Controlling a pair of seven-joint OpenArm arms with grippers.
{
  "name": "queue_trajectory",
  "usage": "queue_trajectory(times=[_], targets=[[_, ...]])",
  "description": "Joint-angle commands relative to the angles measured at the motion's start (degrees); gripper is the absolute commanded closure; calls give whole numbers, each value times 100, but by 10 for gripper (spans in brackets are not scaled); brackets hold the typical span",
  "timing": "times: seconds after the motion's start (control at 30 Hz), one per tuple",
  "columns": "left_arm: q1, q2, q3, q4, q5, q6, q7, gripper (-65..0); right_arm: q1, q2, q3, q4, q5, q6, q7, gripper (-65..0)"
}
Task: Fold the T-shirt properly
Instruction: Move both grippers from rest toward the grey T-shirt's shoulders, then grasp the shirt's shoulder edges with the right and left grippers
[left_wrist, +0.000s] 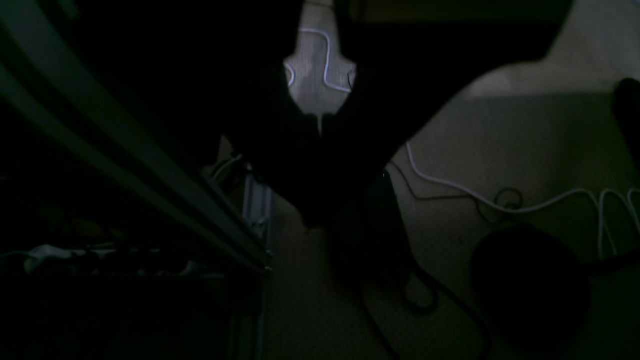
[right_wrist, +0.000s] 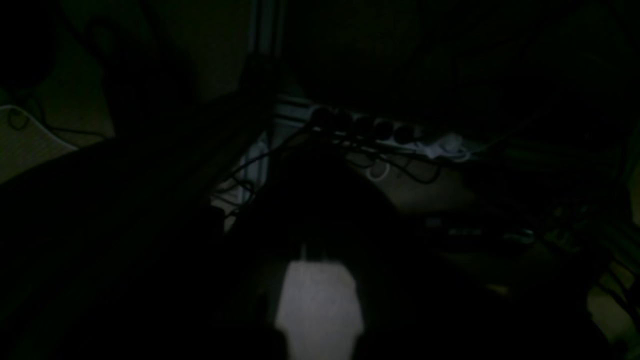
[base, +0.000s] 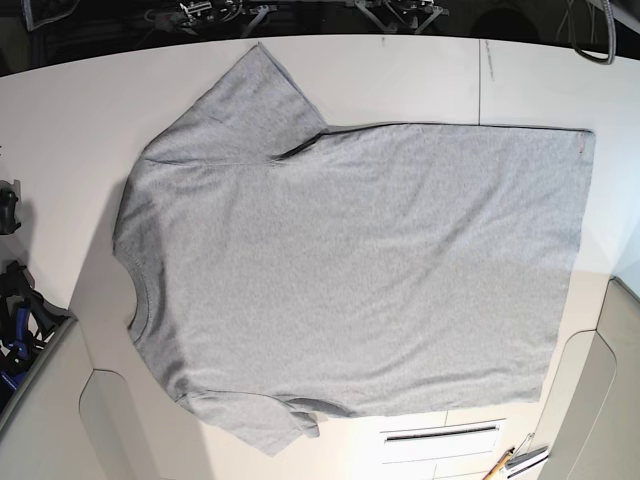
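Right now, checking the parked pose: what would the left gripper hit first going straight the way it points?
Nothing close shows: the left gripper would probably reach the floor by the black cables; darkness hides depth.

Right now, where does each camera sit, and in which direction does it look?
Base: above the white table, looking straight down on the flat T-shirt; no arm shows.
Left wrist: on the left arm, facing a dim floor with a white cable; dark pincer silhouette only.
Right wrist: on the right arm, facing a power strip in the dark.
Shared: both wrist views show floor and cables, never the T-shirt.
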Motion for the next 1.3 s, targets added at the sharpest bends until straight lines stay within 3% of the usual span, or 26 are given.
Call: queue_trajectory(times=[0.0,0.17,0.3,0.67,0.83,0.93,1.03,1.13,1.2,1.27], targets=[[144,-35,-4,70,7,28,-83,0,-70,68,-7,107,22,-37,61,0],[756,-299,-4,599,-15,-356,-179,0,-461,352,-7,678,24,-37,61,0],[1390,-590,-7,1255,-271,-437,-177,0,-984,621,-7,1283,26,-37,57,0],[3696,-1733,-306,3971,-962,-1300,-175,0,-3294,1711,-7,4199,92,-48,55,0],[4730,-2162,-1176,5510,-1073,-1757,-103,0,-4474,2227,164,6203,92,-756,-229,0],[5292,-2417,-1829,6432,-1215,-2332,173,0,-5187,2470,546,7552,92,-1001,-367,0],[5713,-2618,-2564,7248,-1823,-3032,654,0,-5731,2594,1113,8850,142,-1045,-442,0],[5899,-2627,-3362,7864,-2559,-3930,1381,0,-5991,2592,1788,9901,619,-984,-610,0],[5901,-2627,-3807,8120,-3156,-3979,1926,0,-5971,2527,2286,10389,1246,-824,-1032,0],[5904,-2627,-4138,8271,-3790,-3979,2380,0,-5910,2243,2863,10609,1790,-452,-1126,0]])
